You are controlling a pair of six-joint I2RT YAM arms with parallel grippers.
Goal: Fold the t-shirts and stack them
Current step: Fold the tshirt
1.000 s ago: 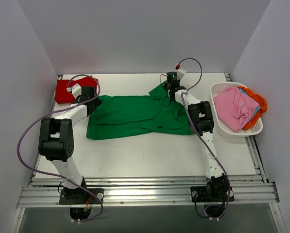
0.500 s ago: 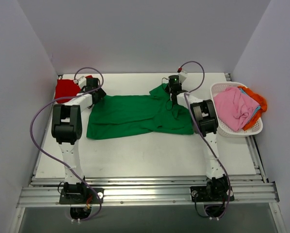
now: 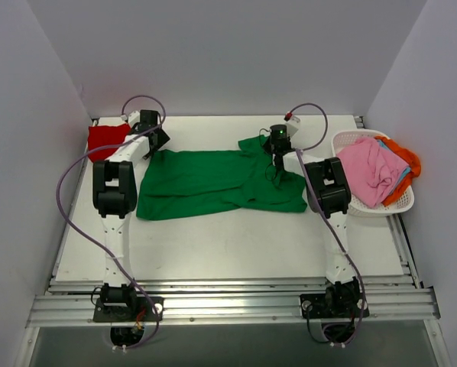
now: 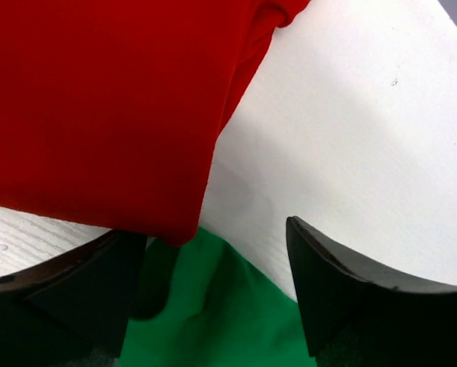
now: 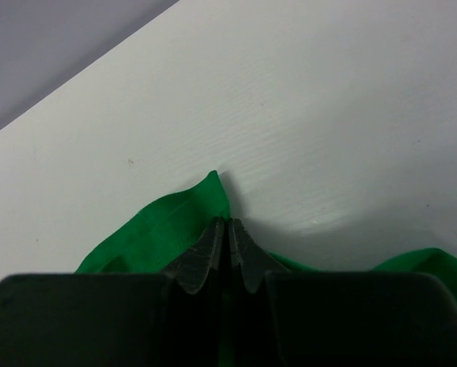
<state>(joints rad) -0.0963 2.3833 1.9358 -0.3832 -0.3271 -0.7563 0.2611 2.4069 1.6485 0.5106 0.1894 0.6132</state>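
Right tool (image 5: 228,229) pinching soft green tee (image 3: 205,183) peak; left tool (image 4: 212,256) spread apart beside smooth red tee (image 4: 98,99).

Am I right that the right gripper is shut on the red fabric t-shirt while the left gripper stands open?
Not quite: the right wrist view shows the right gripper shut on the bright green fabric t-shirt; the left gripper stands open.
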